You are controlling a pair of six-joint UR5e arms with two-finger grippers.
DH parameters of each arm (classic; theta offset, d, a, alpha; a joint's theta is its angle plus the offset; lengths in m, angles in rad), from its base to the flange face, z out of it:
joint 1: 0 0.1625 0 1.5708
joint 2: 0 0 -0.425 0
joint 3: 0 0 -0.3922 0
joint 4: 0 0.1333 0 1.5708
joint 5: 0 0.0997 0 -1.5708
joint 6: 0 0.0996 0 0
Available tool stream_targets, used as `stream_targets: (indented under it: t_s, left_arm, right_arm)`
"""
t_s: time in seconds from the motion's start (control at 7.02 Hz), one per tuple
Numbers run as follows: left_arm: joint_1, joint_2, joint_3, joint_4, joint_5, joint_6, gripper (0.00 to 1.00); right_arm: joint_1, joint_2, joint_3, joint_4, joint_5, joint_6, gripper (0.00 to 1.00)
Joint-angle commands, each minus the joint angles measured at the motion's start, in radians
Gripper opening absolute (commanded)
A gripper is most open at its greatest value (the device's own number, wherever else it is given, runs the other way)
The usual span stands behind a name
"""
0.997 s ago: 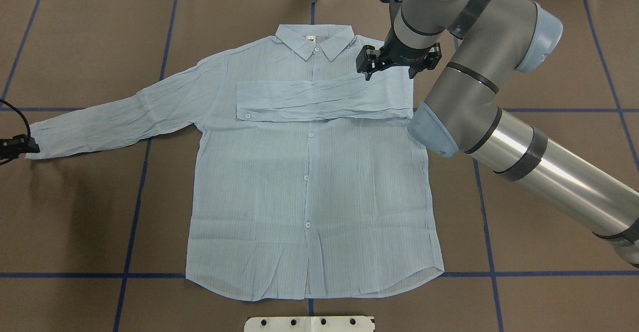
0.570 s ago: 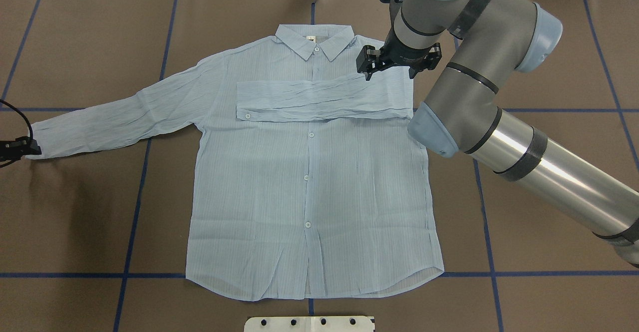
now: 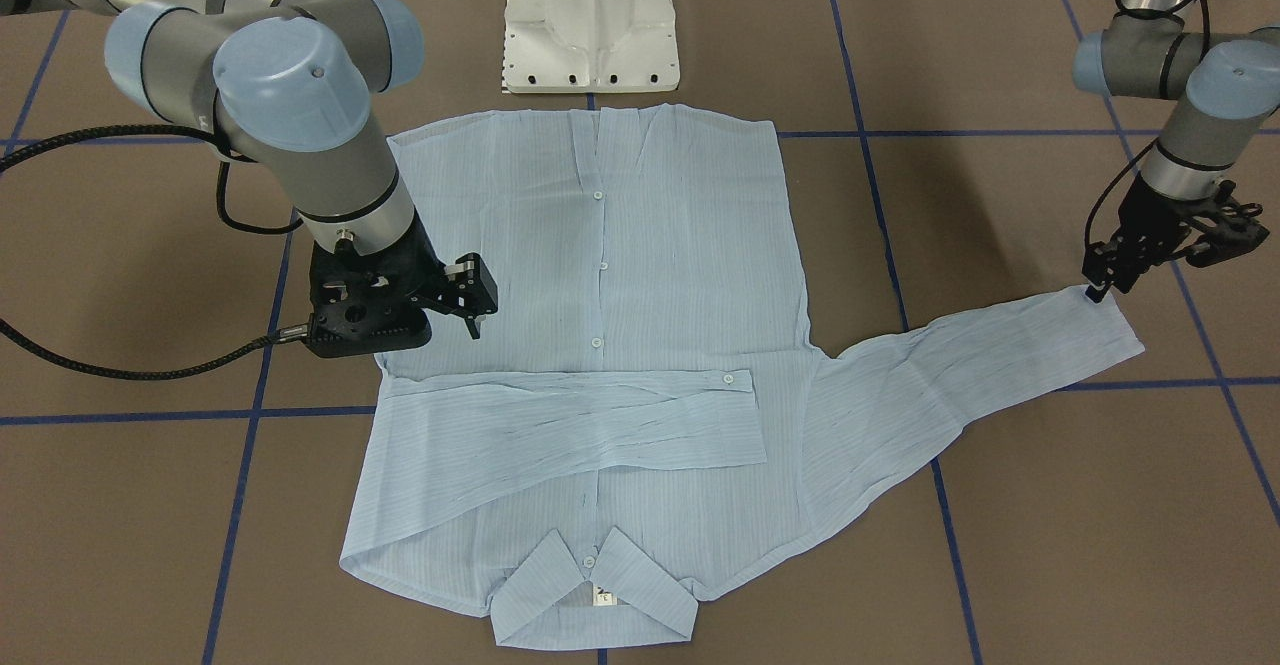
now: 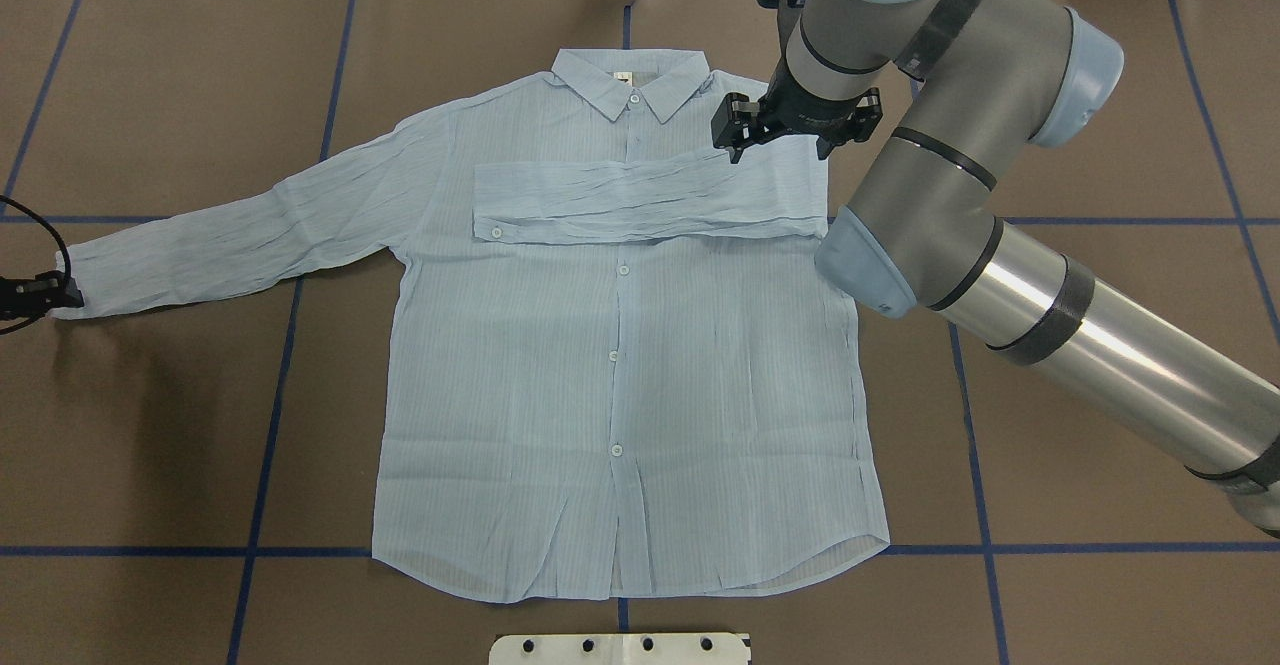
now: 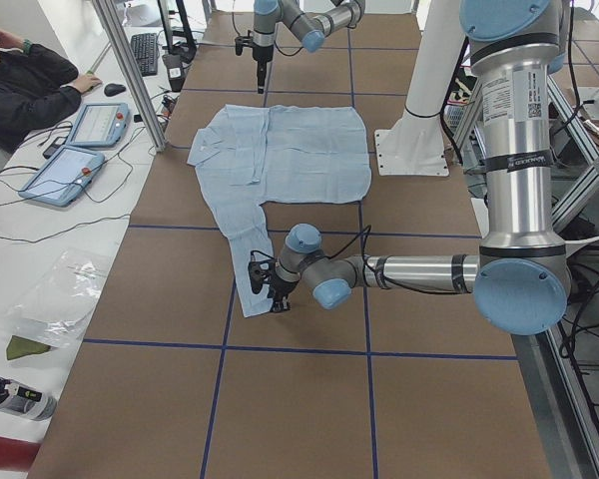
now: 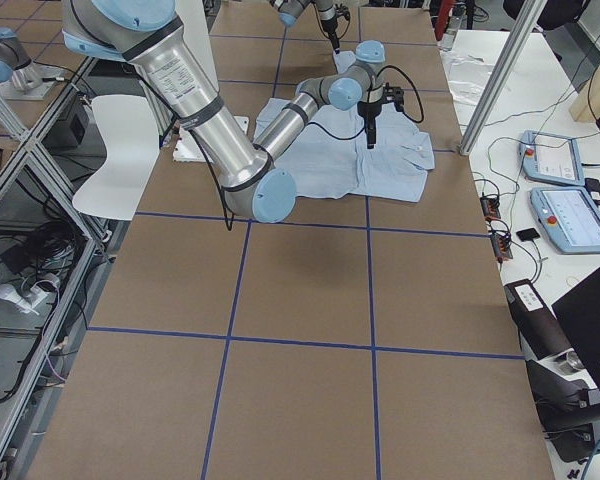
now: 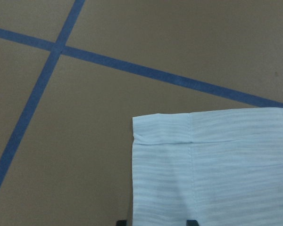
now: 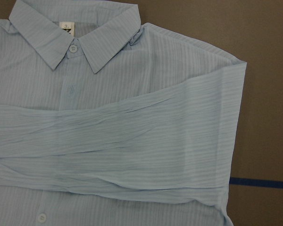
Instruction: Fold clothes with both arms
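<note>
the free sleeve (image 4: 230,240) of the shirt (image 4: 620,375) looks next to fold. the left jaws, on the left arm (image 3: 1185,125), stand spread, with the cuff (image 7: 212,169) edge lying flat between their tips. i'd sink them to the desk (image 4: 150,445), close on both layers well inside the hem, then lift only slightly and carry across, so the thin cloth doesn't drag the body. the right jaws, on the right arm (image 4: 940,175), hang spread and empty over the far shoulder, the folded sleeve (image 4: 640,200) just beside them, toward the hem. pressing down there could pin the shirt during the pull.
</note>
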Motion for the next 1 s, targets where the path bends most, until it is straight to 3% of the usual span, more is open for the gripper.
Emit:
stream_targets:
  t_s: [0.0,0.85]
  left_arm:
    - [0.0,-0.001,0.003,0.0,0.003,0.001,0.49]
    - [0.008,-0.001,0.003,0.0,0.003,0.001,0.43]
  right_arm:
    - [-0.001,0.0,0.0,0.0,0.0,0.0,1.0]
    - [0.001,0.0,-0.002,0.0,0.002,0.0,1.0]
